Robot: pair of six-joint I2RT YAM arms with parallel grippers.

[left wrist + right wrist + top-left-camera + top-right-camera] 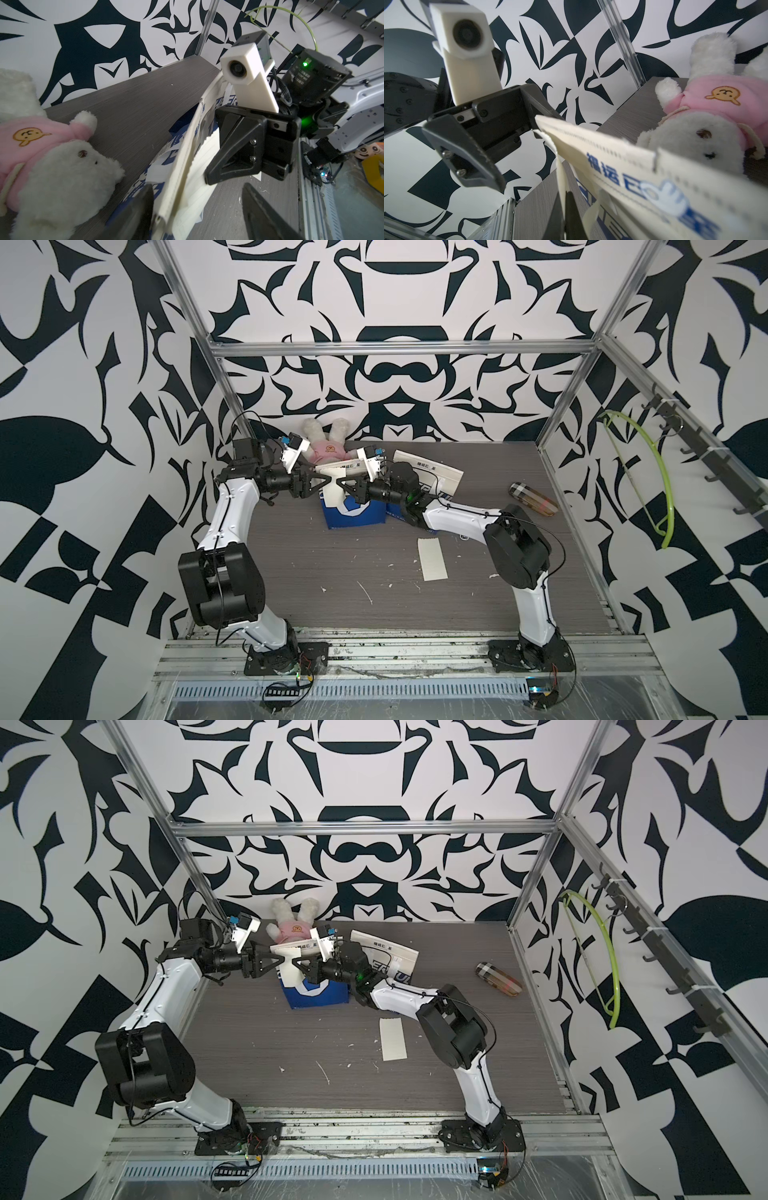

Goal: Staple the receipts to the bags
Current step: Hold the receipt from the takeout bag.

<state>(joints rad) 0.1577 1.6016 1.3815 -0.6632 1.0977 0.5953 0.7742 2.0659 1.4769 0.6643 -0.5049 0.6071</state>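
Closest to the top camera is the left arm's raised black elbow, and beyond it the desk point(332, 564) is strewn with white scraps point(365, 592). Toward the back, beside the plush toy point(326, 450), both hands meet at one bag point(357, 516), which stands raised with its blue bottom down. The right hand point(343, 484) is closed; its wrist view shows the fingers point(566, 209) pinching the receipt point(332, 494), which hangs over the bag's front. Whether the bag's wall is in that pinch too I cannot tell. The left hand point(325, 480) is parted, its fingers point(141, 209) straddling the bag's cream top rim without clamping it. The second bag point(432, 470) lies flat behind the right arm, and the second receipt point(432, 559) lies alone on the desk, well apart from it. A small checked object point(532, 499) to the right may be the stapler, though that is unclear. No staple shows anywhere, so the task looks barely begun: one slip is being lined up, and both staplings remain.
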